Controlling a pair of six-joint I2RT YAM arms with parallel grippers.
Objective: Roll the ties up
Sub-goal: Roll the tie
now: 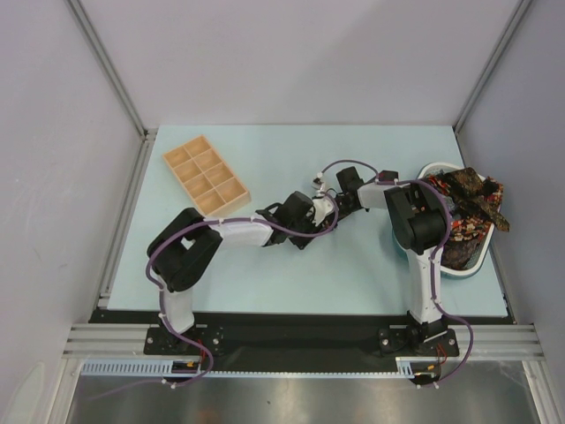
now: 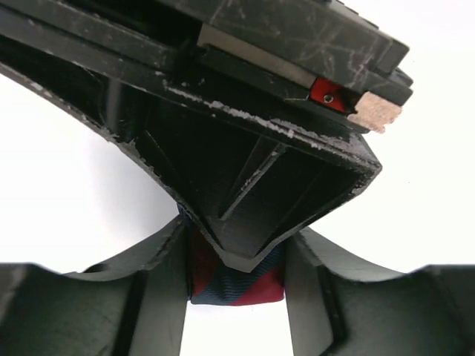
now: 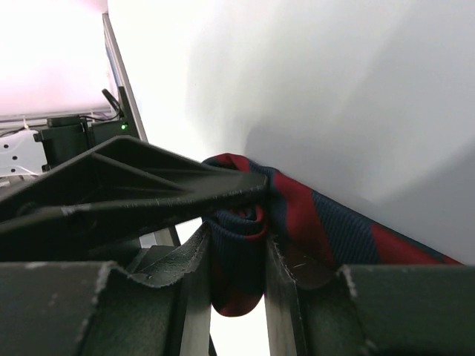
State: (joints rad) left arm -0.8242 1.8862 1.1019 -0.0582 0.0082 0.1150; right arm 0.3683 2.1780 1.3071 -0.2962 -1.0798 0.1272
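Note:
A dark navy tie with red diagonal stripes [image 3: 239,252] is wound into a small roll at mid-table. My right gripper [image 3: 237,289] is shut on that roll, and the tie's loose tail [image 3: 349,230] trails off to the right. The left gripper [image 2: 237,297] meets it from the other side, both fingers still closing on the same tie [image 2: 237,285]. One dark finger of the right gripper [image 2: 252,193] crosses in front of it. In the top view the two grippers [image 1: 322,205] touch tip to tip and hide the roll. More ties [image 1: 468,208] lie heaped at the right.
The heap of ties fills a white basin [image 1: 441,265] at the table's right edge. A wooden compartment tray [image 1: 205,175] sits at the back left. Grey walls and metal rails enclose the pale table on three sides.

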